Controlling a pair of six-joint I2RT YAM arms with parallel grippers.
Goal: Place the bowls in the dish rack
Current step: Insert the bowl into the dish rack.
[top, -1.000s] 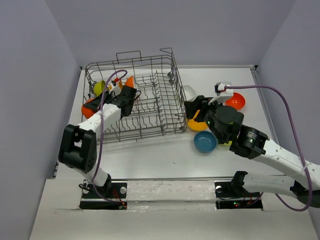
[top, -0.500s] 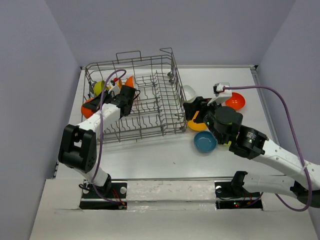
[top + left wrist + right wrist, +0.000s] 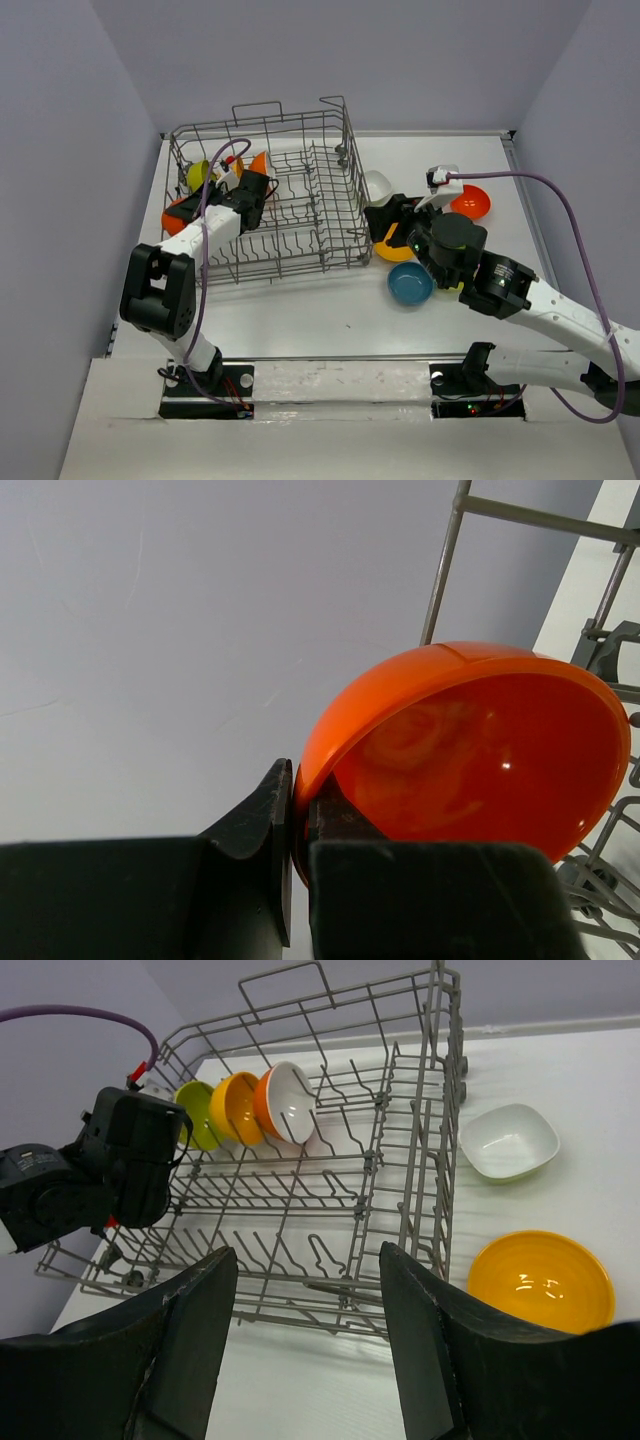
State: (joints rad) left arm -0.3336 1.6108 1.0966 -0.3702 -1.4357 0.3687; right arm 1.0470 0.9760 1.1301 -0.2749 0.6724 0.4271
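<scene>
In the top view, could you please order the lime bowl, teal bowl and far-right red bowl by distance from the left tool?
1. Lime bowl, in the rack.
2. Teal bowl, right of the rack.
3. Red bowl, far right.

A grey wire rack (image 3: 290, 200) holds three bowls on edge at its far left: lime bowl (image 3: 198, 1115), orange-yellow bowl (image 3: 238, 1108) and orange-white bowl (image 3: 288, 1102). A red-orange bowl (image 3: 470, 750) hangs pinched by its rim at the rack's left end. Right of the rack, mouths up, lie a white bowl (image 3: 378, 185), yellow bowl (image 3: 393, 251), teal bowl (image 3: 410, 285) and red bowl (image 3: 470, 202).

Even, diffuse overhead light gives bright views. Soft, faint shadows lie under the dish rack (image 3: 300, 200). Small glints mark the red-orange bowl (image 3: 480, 760). At lower frame the left gripper (image 3: 298, 805) is dark and slightly soft.
</scene>
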